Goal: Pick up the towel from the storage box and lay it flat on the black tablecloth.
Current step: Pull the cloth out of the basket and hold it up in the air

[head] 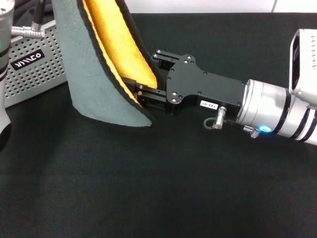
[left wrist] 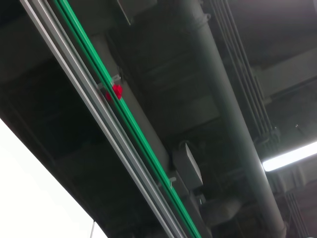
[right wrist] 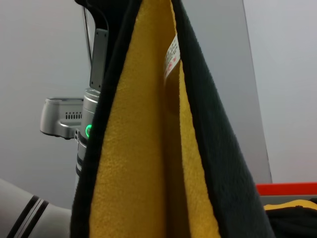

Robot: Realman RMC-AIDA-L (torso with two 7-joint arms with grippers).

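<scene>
The towel (head: 89, 74) hangs upright over the black tablecloth (head: 148, 188), grey face outward and orange-yellow face folded inward, with its top out of the head view. My right gripper (head: 140, 92) is part open around the towel's black-edged side near its lower corner. In the right wrist view the towel (right wrist: 133, 148) fills the frame, showing its white tag (right wrist: 171, 54). My left gripper (right wrist: 105, 14) is raised high behind the towel's upper edge, and the towel hangs from it. The storage box (head: 34, 69) stands at the back left.
My left arm (head: 4, 59) rises along the left edge, in front of the storage box. The left wrist view shows only ceiling pipes and rails. The tablecloth spreads wide in front of and under the right arm (head: 277, 109).
</scene>
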